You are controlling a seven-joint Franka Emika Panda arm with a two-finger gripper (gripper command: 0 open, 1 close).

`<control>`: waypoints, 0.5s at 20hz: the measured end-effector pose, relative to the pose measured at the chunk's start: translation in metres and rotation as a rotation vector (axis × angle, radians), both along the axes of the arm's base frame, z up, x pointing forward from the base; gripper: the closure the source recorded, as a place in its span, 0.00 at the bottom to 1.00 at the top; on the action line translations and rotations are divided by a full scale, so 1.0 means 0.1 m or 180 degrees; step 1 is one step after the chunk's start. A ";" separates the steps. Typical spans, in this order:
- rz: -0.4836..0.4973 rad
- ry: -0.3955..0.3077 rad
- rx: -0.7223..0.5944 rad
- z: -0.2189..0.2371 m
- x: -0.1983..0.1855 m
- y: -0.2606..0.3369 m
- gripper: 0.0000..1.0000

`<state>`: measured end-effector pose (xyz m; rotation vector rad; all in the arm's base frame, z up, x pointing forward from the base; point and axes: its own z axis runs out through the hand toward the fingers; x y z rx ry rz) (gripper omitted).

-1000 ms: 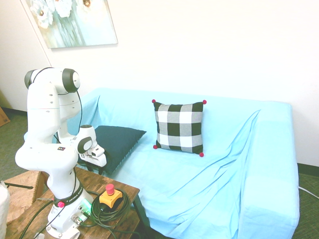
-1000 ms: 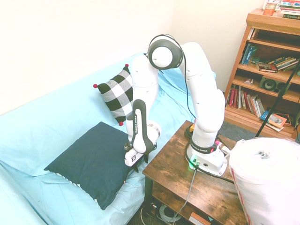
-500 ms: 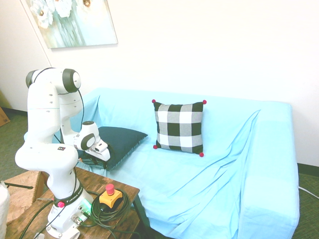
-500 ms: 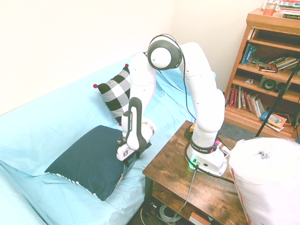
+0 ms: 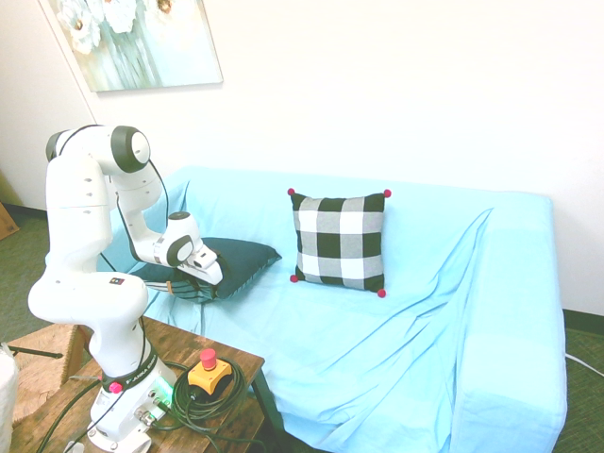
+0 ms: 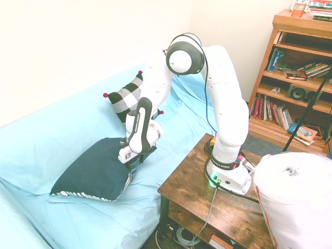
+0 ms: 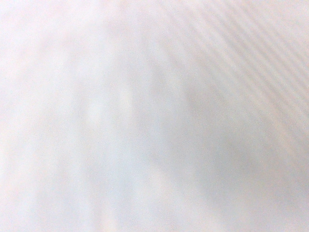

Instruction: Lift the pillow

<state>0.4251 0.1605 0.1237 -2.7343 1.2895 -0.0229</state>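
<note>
Pale-blue sofa (image 6: 67, 124) bears the dark teal pillow (image 6: 91, 168), tool (image 6: 136, 165) at its edge (finger state, I cannot tell).

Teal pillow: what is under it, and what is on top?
The pillow lies on the sofa, whose blue cover shows around it; whatever its body hides underneath cannot be seen. The gripper is at its near edge; nothing else visibly rests on top.

- The pillow (image 6: 93, 168) is square, plain dark teal on its upper face, with striped fabric underneath.
- It lies on the light-blue sofa (image 6: 67, 122), tilted, its edge near the tool (image 6: 136, 163) raised.
</note>
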 end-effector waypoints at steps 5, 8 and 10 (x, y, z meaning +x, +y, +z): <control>-0.0021 -0.0193 0.0025 0.34 0.43 -0.05 0.00; -0.0050 -0.0287 0.0070 0.55 0.66 -0.05 0.00; -0.0047 -0.0354 0.0103 0.69 0.80 -0.02 0.00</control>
